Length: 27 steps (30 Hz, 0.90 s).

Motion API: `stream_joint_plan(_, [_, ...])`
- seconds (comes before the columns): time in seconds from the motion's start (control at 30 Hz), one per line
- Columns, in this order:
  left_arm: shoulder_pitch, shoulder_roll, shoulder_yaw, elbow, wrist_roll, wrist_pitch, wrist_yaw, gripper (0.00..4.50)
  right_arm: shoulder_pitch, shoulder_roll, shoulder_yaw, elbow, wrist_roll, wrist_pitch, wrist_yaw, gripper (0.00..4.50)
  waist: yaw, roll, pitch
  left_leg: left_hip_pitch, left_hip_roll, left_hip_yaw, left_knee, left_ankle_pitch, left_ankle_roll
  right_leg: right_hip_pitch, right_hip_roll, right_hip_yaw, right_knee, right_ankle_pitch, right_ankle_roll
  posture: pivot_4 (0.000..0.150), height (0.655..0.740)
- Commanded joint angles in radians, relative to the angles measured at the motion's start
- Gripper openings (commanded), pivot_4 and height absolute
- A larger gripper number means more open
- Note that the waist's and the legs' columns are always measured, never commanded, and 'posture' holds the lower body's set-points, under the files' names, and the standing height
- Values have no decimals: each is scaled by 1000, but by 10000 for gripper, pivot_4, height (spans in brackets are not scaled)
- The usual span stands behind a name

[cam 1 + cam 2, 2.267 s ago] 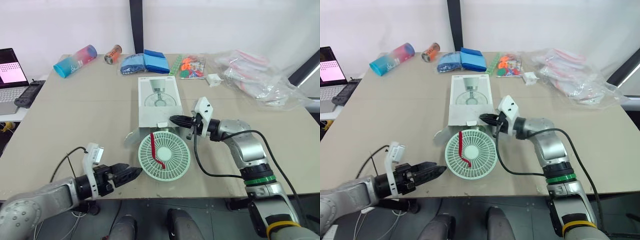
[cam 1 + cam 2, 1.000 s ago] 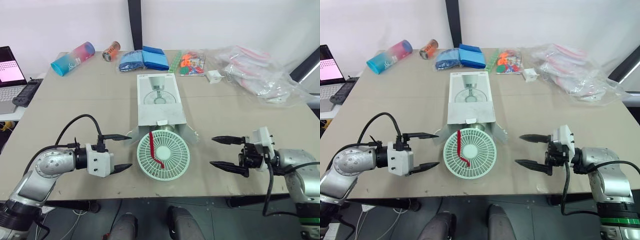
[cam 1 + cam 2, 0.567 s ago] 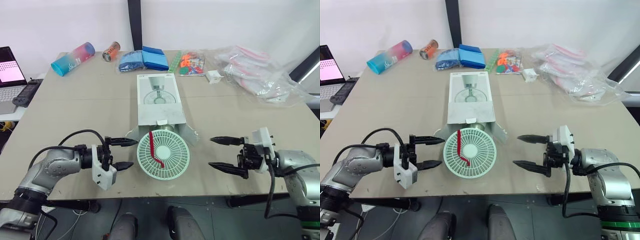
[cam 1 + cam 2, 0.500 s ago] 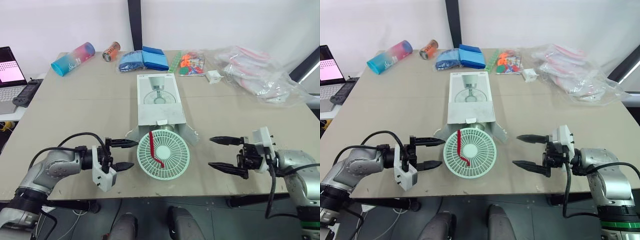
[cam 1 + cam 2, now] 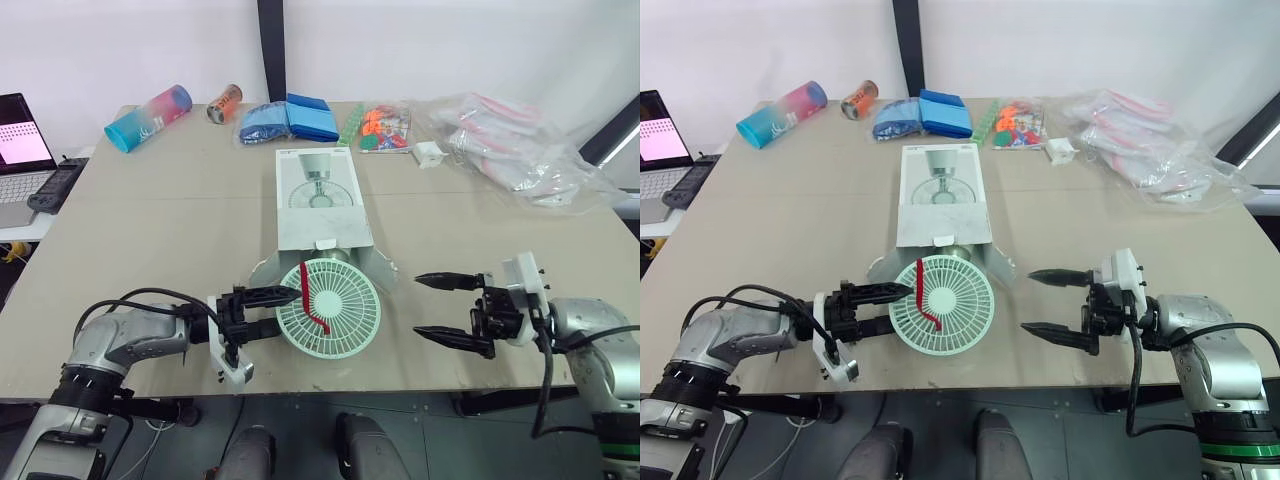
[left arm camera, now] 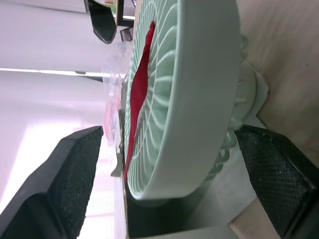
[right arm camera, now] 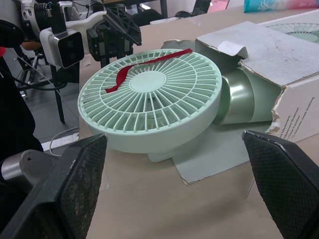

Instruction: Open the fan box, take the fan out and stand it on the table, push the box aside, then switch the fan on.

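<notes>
1. This looks like a robotics lab or test room: a bare white wall (image 5: 430, 40) stands behind a plain beige desk (image 5: 150, 220).
2. Unrelated props line the desk's far edge: a pink-and-blue bottle (image 5: 150, 117), a can (image 5: 224, 103), blue packets (image 5: 290, 120) and clear plastic bags (image 5: 510, 150).
3. An open laptop (image 5: 20, 135) sits just beside the desk, on the left.

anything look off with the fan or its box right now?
Yes. The mint-green round fan lies face-up with its rear half inside the open white cardboard box, not standing upright. A red strip lies across its grille, and the box's opened end looks torn, with its flaps splayed out.
</notes>
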Motion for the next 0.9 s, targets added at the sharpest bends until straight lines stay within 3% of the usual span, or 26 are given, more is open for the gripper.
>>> stream_joint_plan(0.03, [-23, 13, -10, -18, 114, 3, 140, 45000, -10, -7, -1, -35, 2, -8, -6, 44341, 0, 0, 0, 0, 0, 0, 0, 0, 0, 0, 0, 0, 0, 0, 0, 1500, 7400])
stream_joint_plan(0.33, [-65, 72, -126, -3, 295, 76, 417, 45000, -12, -10, -2, -37, 14, -6, 4, 44341, 0, 0, 0, 0, 0, 0, 0, 0, 0, 0, 0, 0, 1, 1, 0, 1500, 7400])
stream_joint_plan(0.8, [-137, 112, -280, 32, 320, 178, 542, 45000, -7, -8, 9, -26, -1, -25, 3, 44341, -1, 0, 0, 0, 0, 0, 1, 0, 1, 0, 0, 0, 2, 1, 0, 1500, 7400])
stream_joint_plan(0.9, [-152, 119, -304, 40, 319, 188, 546, 38644, -6, -9, 10, -25, -2, -29, 1, 44926, 0, 0, 0, 0, -1, 0, 2, 0, 1, 0, -1, 0, 3, 1, 0, 1500, 7400])
